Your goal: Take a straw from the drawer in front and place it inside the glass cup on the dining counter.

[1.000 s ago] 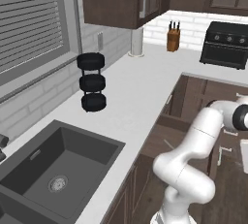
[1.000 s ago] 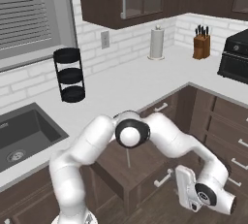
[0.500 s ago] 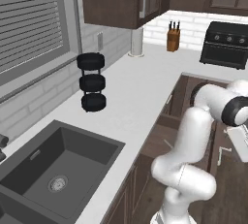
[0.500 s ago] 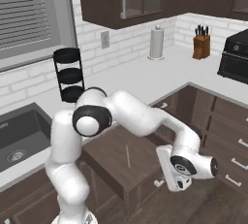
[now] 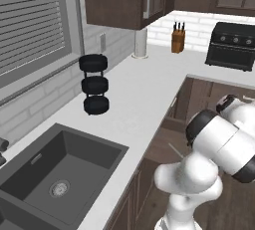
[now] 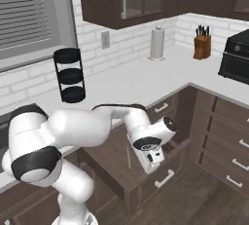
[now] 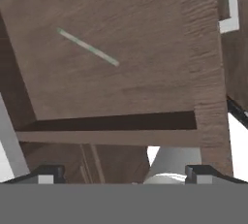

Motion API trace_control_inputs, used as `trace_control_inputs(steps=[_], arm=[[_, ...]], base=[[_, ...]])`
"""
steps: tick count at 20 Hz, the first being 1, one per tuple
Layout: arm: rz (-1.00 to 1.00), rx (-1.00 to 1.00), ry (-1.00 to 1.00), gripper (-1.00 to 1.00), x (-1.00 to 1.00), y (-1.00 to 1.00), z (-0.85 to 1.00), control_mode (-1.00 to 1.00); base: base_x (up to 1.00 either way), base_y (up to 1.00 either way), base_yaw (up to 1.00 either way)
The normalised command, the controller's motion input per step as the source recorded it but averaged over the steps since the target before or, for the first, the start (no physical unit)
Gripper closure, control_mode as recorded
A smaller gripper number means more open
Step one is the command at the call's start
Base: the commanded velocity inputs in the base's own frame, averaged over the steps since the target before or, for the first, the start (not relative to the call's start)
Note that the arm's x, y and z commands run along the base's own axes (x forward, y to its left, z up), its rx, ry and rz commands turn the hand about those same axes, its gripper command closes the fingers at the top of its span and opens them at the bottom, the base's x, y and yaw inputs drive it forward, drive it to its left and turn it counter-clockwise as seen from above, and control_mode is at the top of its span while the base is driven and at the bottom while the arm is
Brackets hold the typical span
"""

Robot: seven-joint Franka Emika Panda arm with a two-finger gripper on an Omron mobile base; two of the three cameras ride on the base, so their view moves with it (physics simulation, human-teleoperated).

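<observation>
My tool hovers with jaws spread wide and empty above the pulled-out drawer, where the straw lies flat on the wooden floor.

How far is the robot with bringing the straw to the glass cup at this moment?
Done: the drawer stands pulled open, and the straw lies flat on its wooden bottom. In hand: the gripper hovers above the drawer, fingers spread wide, holding nothing. Left: lowering onto the straw, grasping it, carrying it to the dining counter and dropping it into the glass cup.
</observation>
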Motion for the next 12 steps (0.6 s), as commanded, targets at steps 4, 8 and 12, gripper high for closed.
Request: trace_control_inputs(steps=[4, 8, 12], arm=[[0.01, -0.13, 0.3, -1.0, 0.82, 0.42, -0.05, -1.0], [0.2, -0.02, 0.18, -1.0, 0.88, 0.06, -0.2, -1.0], [0.19, -0.02, 0.14, -1.0, 0.33, -0.01, -0.07, -1.0]], base=[[0.0, 0.0, 0.0], [0.0, 0.0, 0.0], [0.0, 0.0, 0.0]])
